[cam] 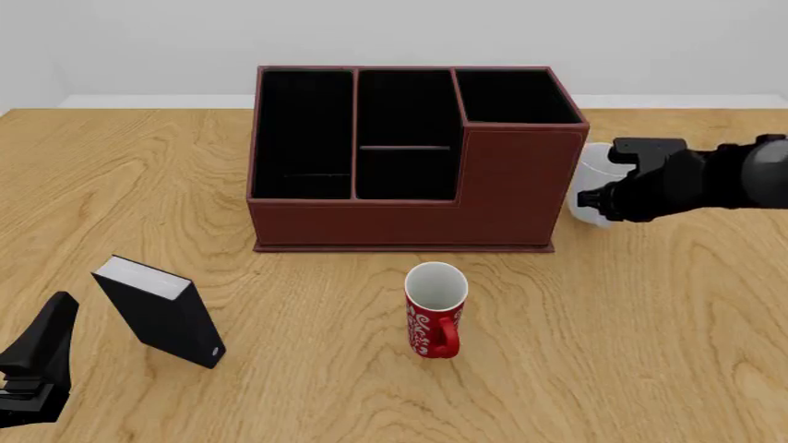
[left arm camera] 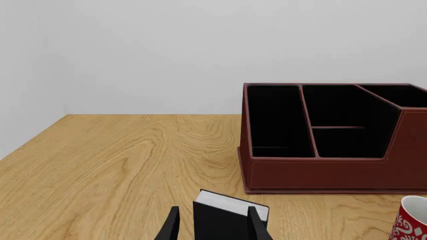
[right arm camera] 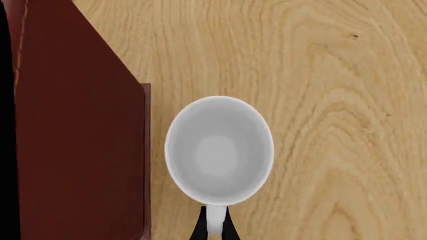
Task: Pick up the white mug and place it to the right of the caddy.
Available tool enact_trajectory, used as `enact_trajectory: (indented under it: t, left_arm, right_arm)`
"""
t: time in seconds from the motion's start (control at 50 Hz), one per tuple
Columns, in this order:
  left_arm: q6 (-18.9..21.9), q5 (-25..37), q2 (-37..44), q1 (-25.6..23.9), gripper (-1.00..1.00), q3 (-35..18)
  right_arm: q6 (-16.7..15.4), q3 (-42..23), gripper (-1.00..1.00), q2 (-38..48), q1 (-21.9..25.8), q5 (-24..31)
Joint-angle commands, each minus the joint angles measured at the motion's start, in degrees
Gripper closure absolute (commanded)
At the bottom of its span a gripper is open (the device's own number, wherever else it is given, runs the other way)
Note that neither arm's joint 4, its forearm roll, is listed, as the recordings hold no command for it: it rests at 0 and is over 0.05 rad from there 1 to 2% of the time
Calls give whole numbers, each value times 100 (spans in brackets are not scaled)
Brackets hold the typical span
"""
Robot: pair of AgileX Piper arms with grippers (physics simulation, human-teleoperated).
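The right gripper (right arm camera: 213,227) pinches the handle of the white mug (right arm camera: 219,150), glossy, slippery and breakable, beside the caddy (right arm camera: 80,140).

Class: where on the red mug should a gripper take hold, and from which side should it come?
Grip the red mug by its rim wall, coming from above. It stands upright with its open mouth up, so one finger can go inside and one outside. Its handle seems to face the camera, low down; it's harder to reach.
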Motion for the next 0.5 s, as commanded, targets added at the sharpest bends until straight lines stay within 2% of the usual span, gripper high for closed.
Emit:
enact_trajectory:
  t: [0.02,0.32,0.34,0.5]
  left_arm:
    - [0,0,0,0,-100,0]
    - [0,0,0,0,-100,0]
    - [0,0,0,0,-100,0]
    - [0,0,0,0,-100,0]
  right_arm:
    - [-49,44,100,331,85,-162]
    - [20,49,100,327,42,-148]
    - [18,53,-100,315,31,-148]
    - [22,59,-100,282,29,-141]
